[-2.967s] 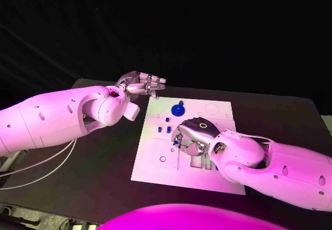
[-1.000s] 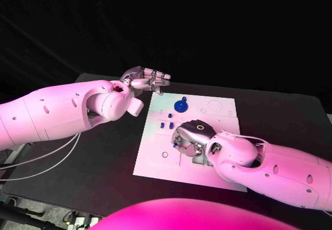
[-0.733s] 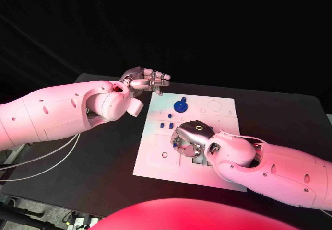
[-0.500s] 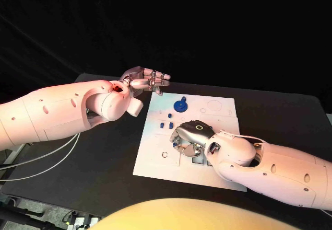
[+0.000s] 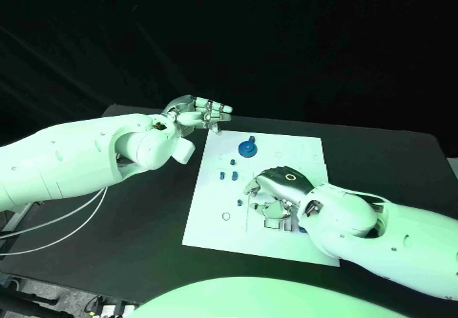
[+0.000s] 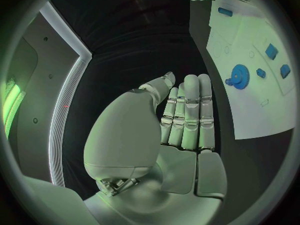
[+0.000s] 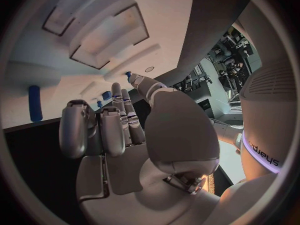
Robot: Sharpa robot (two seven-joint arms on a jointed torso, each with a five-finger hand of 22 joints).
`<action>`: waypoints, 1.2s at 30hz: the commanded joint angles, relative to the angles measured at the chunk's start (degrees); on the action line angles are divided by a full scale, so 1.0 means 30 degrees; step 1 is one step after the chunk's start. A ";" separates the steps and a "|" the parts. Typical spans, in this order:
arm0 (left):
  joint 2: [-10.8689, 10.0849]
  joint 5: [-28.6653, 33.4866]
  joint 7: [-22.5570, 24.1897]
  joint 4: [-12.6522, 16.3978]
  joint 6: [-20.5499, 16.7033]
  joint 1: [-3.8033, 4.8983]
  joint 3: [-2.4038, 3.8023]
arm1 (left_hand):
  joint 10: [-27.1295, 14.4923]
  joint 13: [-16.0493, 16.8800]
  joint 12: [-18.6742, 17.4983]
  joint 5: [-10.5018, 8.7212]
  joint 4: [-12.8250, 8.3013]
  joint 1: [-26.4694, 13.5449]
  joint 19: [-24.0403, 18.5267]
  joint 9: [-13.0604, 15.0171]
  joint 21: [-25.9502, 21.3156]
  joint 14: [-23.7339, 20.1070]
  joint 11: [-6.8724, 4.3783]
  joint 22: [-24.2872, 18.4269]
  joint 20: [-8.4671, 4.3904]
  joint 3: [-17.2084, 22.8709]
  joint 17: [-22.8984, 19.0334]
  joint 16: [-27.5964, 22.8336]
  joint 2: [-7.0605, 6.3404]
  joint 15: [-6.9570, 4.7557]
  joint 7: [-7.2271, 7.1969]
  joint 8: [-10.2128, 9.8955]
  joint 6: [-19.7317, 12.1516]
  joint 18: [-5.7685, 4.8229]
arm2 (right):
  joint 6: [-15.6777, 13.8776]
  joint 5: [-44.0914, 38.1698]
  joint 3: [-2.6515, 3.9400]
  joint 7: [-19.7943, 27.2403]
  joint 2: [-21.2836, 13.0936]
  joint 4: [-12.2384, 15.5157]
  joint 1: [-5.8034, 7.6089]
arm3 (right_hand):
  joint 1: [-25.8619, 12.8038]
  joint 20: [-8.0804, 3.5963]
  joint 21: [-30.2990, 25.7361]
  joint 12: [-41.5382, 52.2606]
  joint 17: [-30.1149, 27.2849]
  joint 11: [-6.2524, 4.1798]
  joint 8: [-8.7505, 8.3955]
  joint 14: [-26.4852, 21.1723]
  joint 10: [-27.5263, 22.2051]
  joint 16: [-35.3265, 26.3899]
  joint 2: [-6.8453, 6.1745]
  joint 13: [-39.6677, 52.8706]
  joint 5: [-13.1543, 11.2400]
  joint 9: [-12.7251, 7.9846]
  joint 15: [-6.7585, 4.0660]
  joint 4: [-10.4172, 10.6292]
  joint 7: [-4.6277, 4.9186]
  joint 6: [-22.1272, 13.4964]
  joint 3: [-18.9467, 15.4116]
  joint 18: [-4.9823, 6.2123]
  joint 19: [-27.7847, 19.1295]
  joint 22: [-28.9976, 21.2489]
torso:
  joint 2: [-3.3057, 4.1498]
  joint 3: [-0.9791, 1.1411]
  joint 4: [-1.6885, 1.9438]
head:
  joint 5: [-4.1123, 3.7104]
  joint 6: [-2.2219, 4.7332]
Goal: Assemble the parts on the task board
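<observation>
Surface: black table (image 5: 134,225), with the white task board (image 5: 215,228) laid at its middle.
Right hand: right hand (image 5: 276,189) is over the board's middle, fingers curled down; whether a part is pinched cannot be told.
Left hand: left hand (image 5: 198,112) is raised past the board's far corner, fingers straight and together, nothing held.
Parts: blue gear (image 5: 247,148) and small blue parts (image 5: 227,175) are seen on the board between the two hands' fingertips.

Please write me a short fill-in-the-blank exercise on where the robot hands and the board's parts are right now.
1. The right robot hand is over the white ____.
2. The gear is coloured ____.
3. The left robot hand holds ____.
4. The board lies on a ____ table.

Missing words: board; blue; nothing; black
</observation>
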 commanded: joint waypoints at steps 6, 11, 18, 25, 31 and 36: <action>-0.0027 0.0006 0.0113 -0.0046 0.0425 0.0019 0.0006 | -0.0071 0.0019 0.0093 0.0014 -0.0013 0.0015 0.0102 -0.0011 -0.0114 -0.0054 -0.0011 -0.0020 0.0086 -0.0131 -0.0020 -0.0102 0.0146 0.0067 0.0019 -0.0098 -0.0160 0.0093 | -0.0176 0.0575 0.0364 -0.0789 -0.2058 0.0928 0.1265 | -0.0095 0.0108 -0.0200 0.0222 -0.0166 -0.0029 0.0126 0.0969 -0.0387 -0.0155 -0.0159 -0.0065 -0.0036 0.0001 0.0137 0.0040 -0.0090 0.0128 -0.0339 0.0030 -0.0094 0.3036 | -0.0023 -0.0009 -0.0030 | -0.0551 0.0360; 0.0000 0.0006 0.0133 -0.0066 0.0462 0.0018 0.0004 | -0.0092 0.0019 0.0097 0.0015 -0.0022 0.0026 0.0103 -0.0009 -0.0123 -0.0054 -0.0011 -0.0026 0.0088 -0.0132 -0.0025 -0.0109 0.0156 0.0068 0.0016 -0.0097 -0.0164 0.0094 | 0.1035 0.1298 0.0427 -0.1209 -0.2805 0.0428 0.2009 | -0.0217 0.0108 -0.0527 0.0351 -0.0097 -0.0076 0.0042 0.0986 -0.0989 -0.0076 -0.0267 -0.0193 -0.0263 -0.0075 0.0115 0.0180 -0.0238 -0.0003 -0.1198 0.0092 -0.0205 0.2932 | -0.0073 -0.0037 -0.0041 | -0.0777 0.0497; 0.0030 0.0006 0.0141 -0.0093 0.0478 0.0016 -0.0001 | -0.0092 0.0019 0.0097 0.0015 -0.0022 0.0026 0.0103 -0.0009 -0.0123 -0.0054 -0.0011 -0.0026 0.0088 -0.0132 -0.0025 -0.0109 0.0156 0.0068 0.0016 -0.0097 -0.0164 0.0094 | 0.2090 0.1353 0.0438 -0.1329 -0.2992 -0.0242 0.2309 | 0.0120 0.0079 -0.0707 0.0735 -0.0164 -0.0123 0.0053 0.0977 -0.1499 -0.0070 -0.0097 -0.0280 -0.0104 -0.0144 0.0077 0.0234 -0.0411 -0.0065 -0.2347 0.0119 -0.0226 0.2885 | -0.0019 0.0002 -0.0019 | -0.0905 0.0648; 0.0030 0.0006 0.0127 -0.0076 0.0478 0.0015 -0.0005 | -0.0092 0.0019 0.0097 0.0015 -0.0022 0.0026 0.0103 -0.0009 -0.0123 -0.0054 -0.0011 -0.0026 0.0088 -0.0132 -0.0025 -0.0109 0.0156 0.0068 0.0016 -0.0097 -0.0164 0.0094 | 0.2827 0.1284 0.0389 -0.1382 -0.2739 -0.0446 0.2285 | 0.0304 0.0059 -0.0658 0.0929 -0.0221 -0.0162 0.0077 0.0964 -0.1487 -0.0097 0.0049 -0.0278 -0.0077 -0.0149 0.0045 0.0226 -0.0469 -0.0020 -0.2532 0.0107 -0.0186 0.2907 | -0.0001 -0.0018 -0.0001 | -0.0908 0.0644; 0.0018 0.0006 0.0135 -0.0063 0.0478 0.0016 -0.0006 | -0.0092 0.0019 0.0097 0.0015 -0.0022 0.0026 0.0103 -0.0009 -0.0123 -0.0054 -0.0011 -0.0026 0.0088 -0.0132 -0.0025 -0.0109 0.0156 0.0068 0.0016 -0.0097 -0.0164 0.0094 | 0.3112 0.1110 0.0337 -0.1443 -0.2483 -0.0795 0.2223 | 0.0383 0.0042 -0.0650 0.1075 -0.0250 -0.0186 0.0111 0.0959 -0.1414 -0.0110 0.0159 -0.0271 -0.0062 -0.0144 0.0024 0.0239 -0.0459 0.0053 -0.2610 0.0105 -0.0170 0.2914 | -0.0016 -0.0021 -0.0013 | -0.0904 0.0603; 0.0014 0.0006 0.0139 -0.0059 0.0479 0.0017 -0.0005 | -0.0092 0.0019 0.0097 0.0015 -0.0022 0.0026 0.0103 -0.0009 -0.0123 -0.0054 -0.0011 -0.0026 0.0088 -0.0132 -0.0025 -0.0109 0.0156 0.0068 0.0016 -0.0097 -0.0164 0.0094 | 0.3117 0.1076 0.0307 -0.1403 -0.2231 -0.0991 0.2088 | 0.0508 0.0018 -0.0476 0.1321 -0.0239 -0.0216 0.0146 0.0968 -0.1233 -0.0089 0.0366 -0.0262 -0.0030 -0.0140 -0.0005 0.0259 -0.0456 0.0159 -0.2640 0.0066 -0.0080 0.2981 | 0.0000 -0.0004 -0.0026 | -0.0847 0.0550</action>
